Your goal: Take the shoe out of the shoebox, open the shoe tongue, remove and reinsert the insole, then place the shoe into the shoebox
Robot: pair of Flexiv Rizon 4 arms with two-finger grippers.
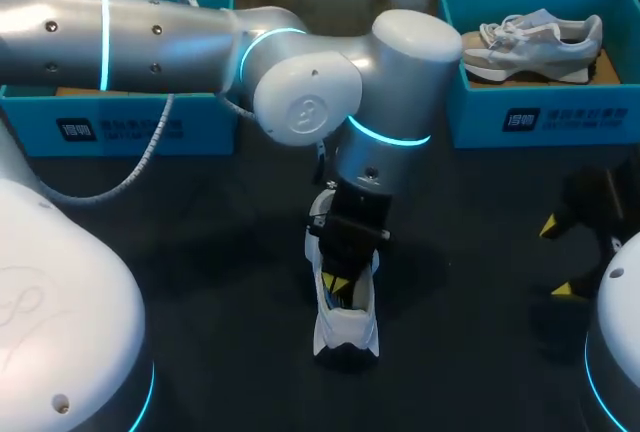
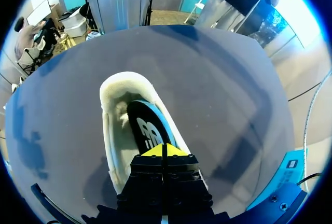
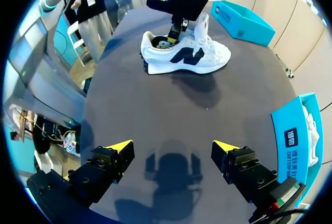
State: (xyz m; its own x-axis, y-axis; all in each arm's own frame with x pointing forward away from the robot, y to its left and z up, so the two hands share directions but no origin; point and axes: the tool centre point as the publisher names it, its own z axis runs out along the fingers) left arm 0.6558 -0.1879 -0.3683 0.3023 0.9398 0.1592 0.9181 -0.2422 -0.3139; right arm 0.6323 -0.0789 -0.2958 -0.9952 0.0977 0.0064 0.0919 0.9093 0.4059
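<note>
The insole step is being worked: the left gripper [image 2: 165, 150] is reaching into the white shoe [image 1: 347, 334], which is standing mid-table [image 1: 200, 252] outside the shoeboxes [image 1: 530, 117], and its shut yellow tips are pressing on the middle of the dark insole [image 2: 148, 128]. The right gripper [image 3: 173, 146] is hanging spread wide and empty near the table's right edge, well apart from the shoe. I am judging that the next move is calling for a steady slide along the shoe's length, with the shoe perhaps needing bracing.
</note>
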